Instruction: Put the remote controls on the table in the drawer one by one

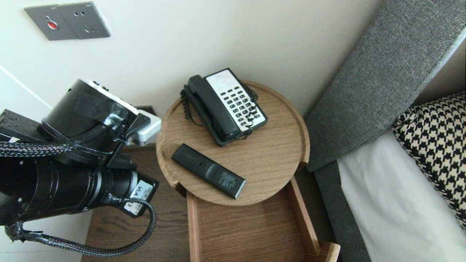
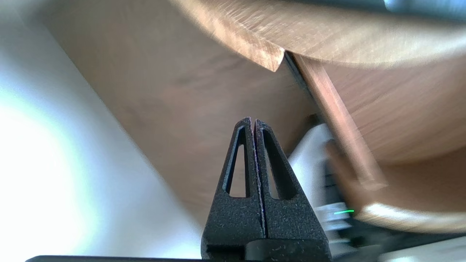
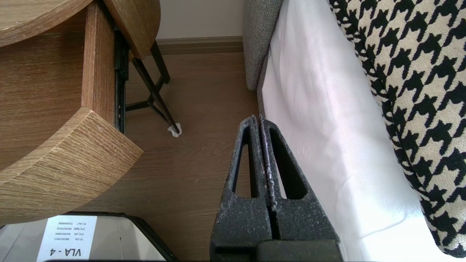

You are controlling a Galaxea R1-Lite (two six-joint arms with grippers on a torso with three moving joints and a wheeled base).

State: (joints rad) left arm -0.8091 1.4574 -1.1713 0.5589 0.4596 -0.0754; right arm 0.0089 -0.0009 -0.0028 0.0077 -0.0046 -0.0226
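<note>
Remote (image 1: 208, 171) lies slantwise on the round desk (image 1: 276, 145) at the centre of the head view, just below the telephone (image 1: 227, 105). The left arm (image 1: 72, 153) fills the left of that frame, beside the desk. Its left pincer (image 2: 253, 125) is closed on nothing, over the floor (image 2: 164, 109), beside the side wall of the open drawer (image 2: 338, 123) and apart from the remote. The right pincer (image 3: 260, 122), also closed and empty, hangs over the floor between desk and bed (image 3: 320, 109).
</note>
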